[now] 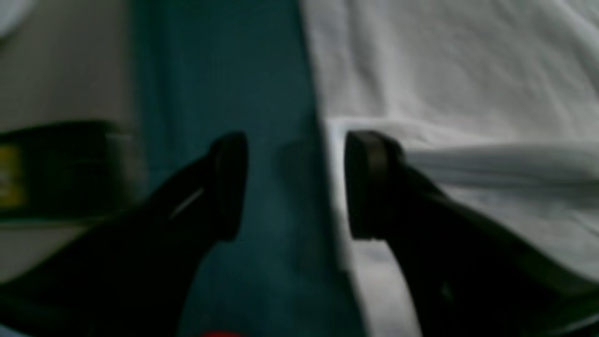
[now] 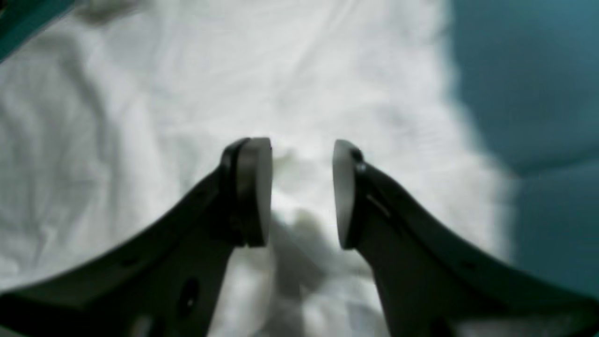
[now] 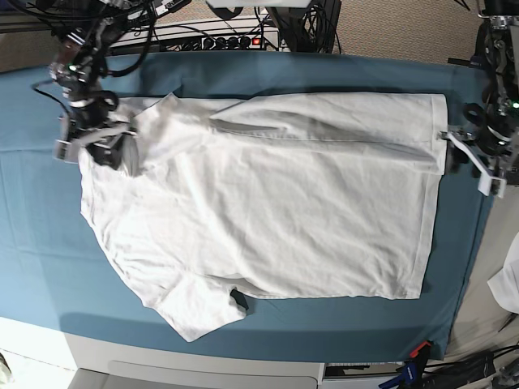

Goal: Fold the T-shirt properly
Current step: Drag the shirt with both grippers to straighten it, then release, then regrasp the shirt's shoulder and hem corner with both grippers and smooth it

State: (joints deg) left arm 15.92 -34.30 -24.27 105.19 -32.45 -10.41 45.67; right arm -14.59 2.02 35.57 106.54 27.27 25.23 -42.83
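Note:
The white T-shirt (image 3: pixel 276 211) lies spread and wrinkled on the teal cloth sheet (image 3: pixel 49 243), with its far edge folded over in a long strip and one sleeve (image 3: pixel 190 312) at the near left. My right gripper (image 3: pixel 113 150) is open at the shirt's far left corner. In the right wrist view it (image 2: pixel 299 192) moves high over white fabric (image 2: pixel 140 117), empty. My left gripper (image 3: pixel 451 154) is open at the shirt's far right corner. In the left wrist view it (image 1: pixel 295 187) straddles the shirt's edge (image 1: pixel 444 93), one finger (image 1: pixel 369 187) over the shirt and the other over the teal cloth (image 1: pixel 224 70).
Cables and a power strip (image 3: pixel 235 36) run behind the table. A small white fabric scrap (image 3: pixel 507 284) lies off the right side. A red clamp (image 3: pixel 418 350) sits at the near right corner. A small dark spot (image 3: pixel 237 300) shows at the shirt's near edge.

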